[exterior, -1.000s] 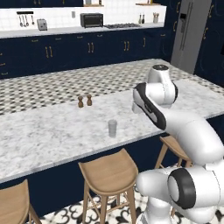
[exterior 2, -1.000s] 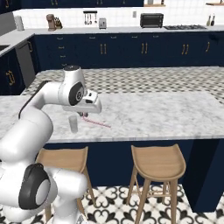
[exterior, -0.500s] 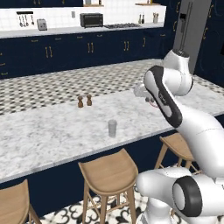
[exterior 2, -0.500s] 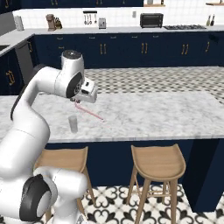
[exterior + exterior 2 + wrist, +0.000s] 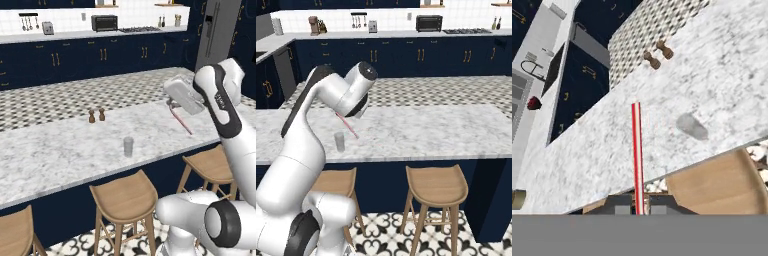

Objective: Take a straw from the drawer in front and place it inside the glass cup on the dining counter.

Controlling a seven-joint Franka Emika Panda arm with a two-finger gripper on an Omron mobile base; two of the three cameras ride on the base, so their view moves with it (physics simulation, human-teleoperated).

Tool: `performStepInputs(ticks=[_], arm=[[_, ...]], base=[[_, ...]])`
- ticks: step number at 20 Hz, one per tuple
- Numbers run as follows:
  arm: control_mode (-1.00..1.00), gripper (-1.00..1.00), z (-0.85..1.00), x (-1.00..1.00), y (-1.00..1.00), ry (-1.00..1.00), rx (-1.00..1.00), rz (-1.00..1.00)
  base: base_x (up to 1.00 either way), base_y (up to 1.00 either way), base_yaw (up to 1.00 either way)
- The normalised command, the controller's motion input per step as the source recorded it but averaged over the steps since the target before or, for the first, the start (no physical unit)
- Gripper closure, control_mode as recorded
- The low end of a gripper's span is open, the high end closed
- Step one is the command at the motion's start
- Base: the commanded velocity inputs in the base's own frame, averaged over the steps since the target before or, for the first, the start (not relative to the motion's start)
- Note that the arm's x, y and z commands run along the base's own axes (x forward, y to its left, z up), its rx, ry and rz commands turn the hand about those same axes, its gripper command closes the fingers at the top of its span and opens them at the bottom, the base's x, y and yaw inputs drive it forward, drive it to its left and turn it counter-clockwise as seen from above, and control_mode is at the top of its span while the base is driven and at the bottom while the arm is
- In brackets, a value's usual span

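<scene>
We see our end effector [image 5: 636, 204] clamped on the pinkish-red straw [image 5: 636, 150], raised at right of the left base view; the glass cup [image 5: 128, 147] stands mid-frame on the marble counter [image 5: 60, 150]. The slanted straw could miss or tip it.

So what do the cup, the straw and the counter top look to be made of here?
Cup: clear greyish glass, see-through against the counter. Straw, held in the gripper: probably plastic, thin, smooth, pinkish-red with a pale stripe. Counter top: white-grey veined stone, marble by its look, matte in this render.
</scene>
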Motion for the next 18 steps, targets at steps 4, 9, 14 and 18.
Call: performStepInputs(ticks=[4,9,14,18], arm=[[-1.00,1.00,0.00,0.09,0.45,0.00,0.43,-0.01],[-1.00,1.00,0.00,0.23,0.51,0.00,0.31,-0.07],[-1.00,1.00,-0.01,0.52,0.17,0.01,0.21,-0.03],[-1.00,1.00,-0.15,0.55,0.10,0.08,0.21,0.00]], base=[[0.00,0.00,0.00],[0.00,0.00,0.00],[0.00,0.00,0.00],[0.00,0.00,0.00]])
